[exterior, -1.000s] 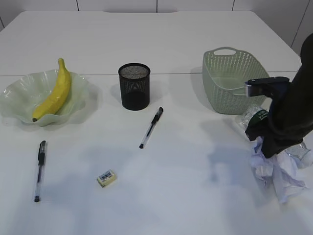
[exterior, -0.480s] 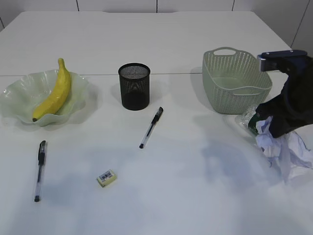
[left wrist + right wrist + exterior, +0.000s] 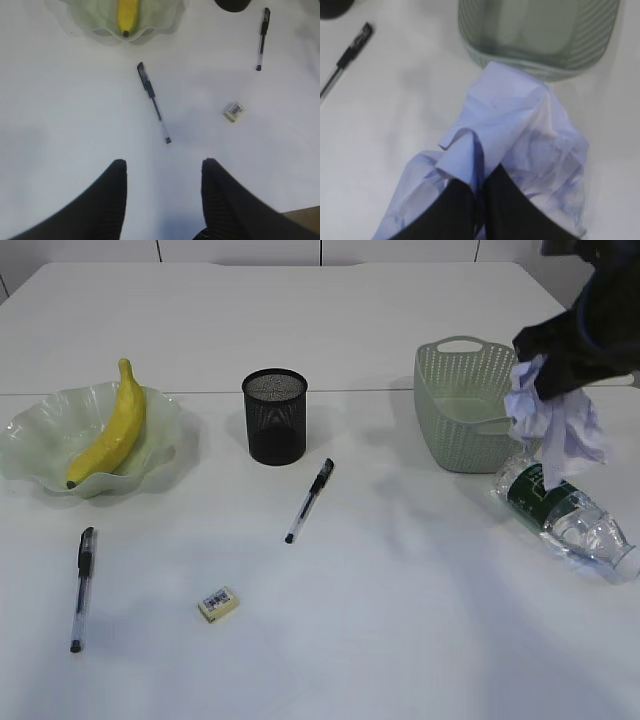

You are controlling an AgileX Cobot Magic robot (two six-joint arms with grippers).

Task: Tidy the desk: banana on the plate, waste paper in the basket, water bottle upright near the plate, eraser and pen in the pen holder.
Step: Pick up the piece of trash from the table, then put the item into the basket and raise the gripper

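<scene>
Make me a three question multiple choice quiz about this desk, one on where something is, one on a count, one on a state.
1. Where is the banana?
A. in the basket
B. on the plate
C. beside the pen holder

2. How many pens lie on the desk?
A. one
B. two
C. three

3. How is the water bottle?
A. lying on its side
B. standing upright
C. held in a gripper

Answers:
1 B, it rests in the plate at the left.
2 B, one pen lies in front of the pen holder and another pen lies in front of the plate.
3 A, it lies flat on the desk in front of the basket, while the right gripper holds the waste paper.
</scene>
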